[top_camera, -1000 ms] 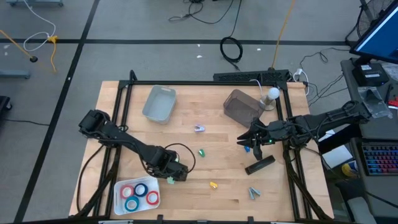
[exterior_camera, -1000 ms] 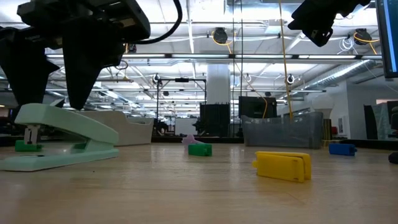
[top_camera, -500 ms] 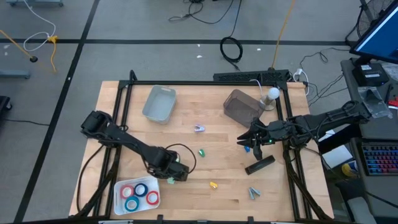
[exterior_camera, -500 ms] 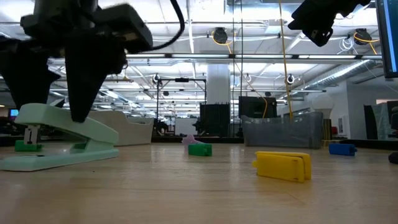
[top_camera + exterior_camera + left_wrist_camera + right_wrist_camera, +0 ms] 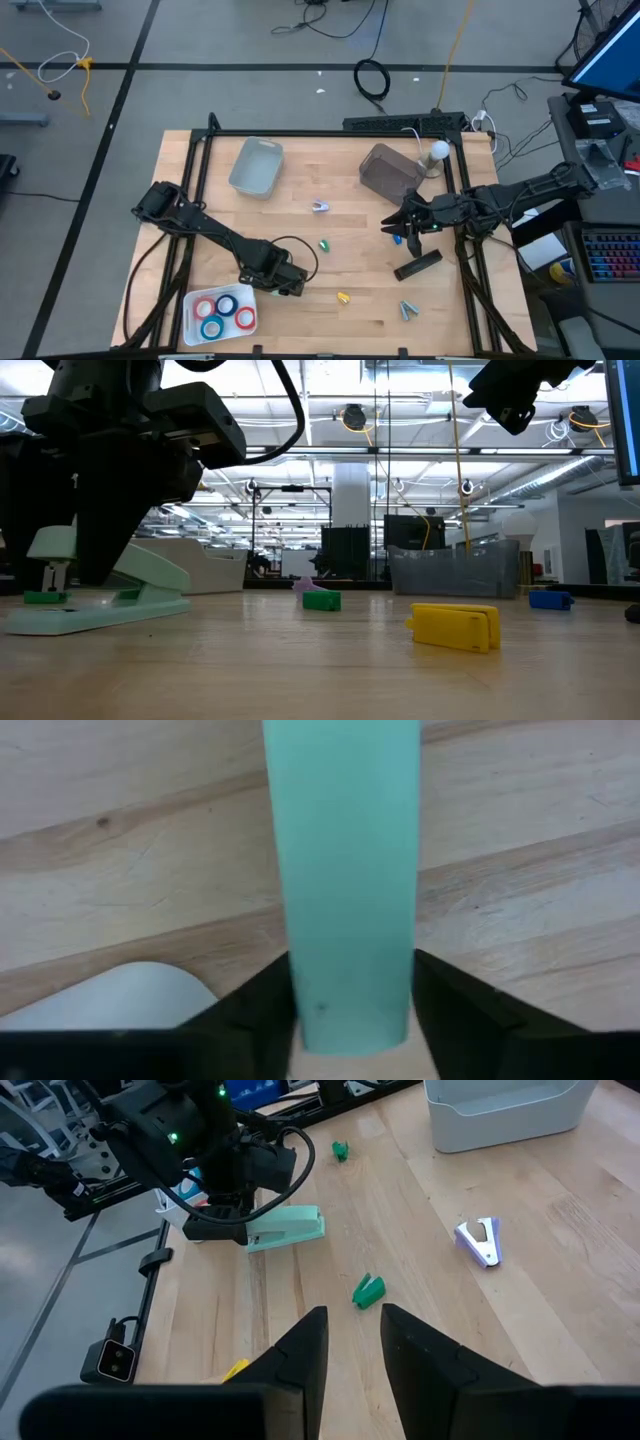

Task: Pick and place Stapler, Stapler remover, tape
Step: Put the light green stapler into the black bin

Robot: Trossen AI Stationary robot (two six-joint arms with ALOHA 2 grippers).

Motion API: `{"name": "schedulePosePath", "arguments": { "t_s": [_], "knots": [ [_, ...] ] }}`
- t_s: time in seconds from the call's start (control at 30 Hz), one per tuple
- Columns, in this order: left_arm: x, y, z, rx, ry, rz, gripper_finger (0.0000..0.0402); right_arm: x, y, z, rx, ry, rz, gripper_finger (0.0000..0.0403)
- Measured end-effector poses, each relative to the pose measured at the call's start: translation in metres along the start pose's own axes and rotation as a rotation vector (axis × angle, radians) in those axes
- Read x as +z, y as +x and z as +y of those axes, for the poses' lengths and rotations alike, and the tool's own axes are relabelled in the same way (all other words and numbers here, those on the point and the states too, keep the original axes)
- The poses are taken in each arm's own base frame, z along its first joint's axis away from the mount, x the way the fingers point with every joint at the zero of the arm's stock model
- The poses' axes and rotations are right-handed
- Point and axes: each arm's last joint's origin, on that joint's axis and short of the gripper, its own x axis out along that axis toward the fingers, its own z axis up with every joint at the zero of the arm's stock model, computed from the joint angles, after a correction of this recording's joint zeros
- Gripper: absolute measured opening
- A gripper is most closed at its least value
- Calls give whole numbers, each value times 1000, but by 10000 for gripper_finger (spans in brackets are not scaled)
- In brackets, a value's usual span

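Observation:
A mint-green stapler (image 5: 120, 588) lies with its base flat on the wooden table near the front left. My left gripper (image 5: 284, 280) stands over it, pointing steeply down, its fingers closed in on the stapler's sides. A white tray (image 5: 190, 318) at the front left holds red and blue rolls of tape (image 5: 222, 312). A pale purple stapler remover (image 5: 482, 1240) lies at mid-table. My right gripper (image 5: 352, 1345) hangs above the table's right side, slightly open and holding nothing. My left gripper has the stapler's top arm between its two fingers (image 5: 255, 1010), one on each long side (image 5: 300, 1000), close to one rounded end. The fingers come from above, slanting down, and lie across the stapler. The stapler's base (image 5: 90, 615) rests on the table.
Small staple removers lie about: green (image 5: 324, 244), yellow (image 5: 455, 627), blue (image 5: 550, 599). A black stapler (image 5: 418, 265) and a grey piece (image 5: 407, 310) lie at the front right. A pale bin (image 5: 256, 166) and a dark clear bin (image 5: 388, 172) stand at the back.
My left gripper has sunk down over the mint stapler, which has stayed where it lay on the table.

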Motion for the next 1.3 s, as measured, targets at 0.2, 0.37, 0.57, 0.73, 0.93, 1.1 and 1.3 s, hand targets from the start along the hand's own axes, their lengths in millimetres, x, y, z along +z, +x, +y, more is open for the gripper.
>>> {"name": "schedulePosePath", "arguments": {
  "t_s": [0.2,0.37,0.57,0.73,0.93,1.1,1.3],
  "knots": [
    [0,0,-2,-16,9,2,125,0,0,0,0,0,0,89],
    [0,0,-1,-17,8,-7,125,0,0,0,0,1,-1,89],
    [1,0,-2,-24,49,-47,125,0,0,0,1,0,0,89],
    [0,-3,-4,-64,133,-76,125,0,0,0,4,1,1,89],
    [-5,-32,-3,-187,163,-197,125,0,0,0,5,-4,0,89],
    [-10,-66,1,-316,264,-318,125,1,0,1,11,-6,-11,89],
    [-11,-83,-4,-418,448,-416,125,7,4,7,95,-98,-56,89]
  ]
}}
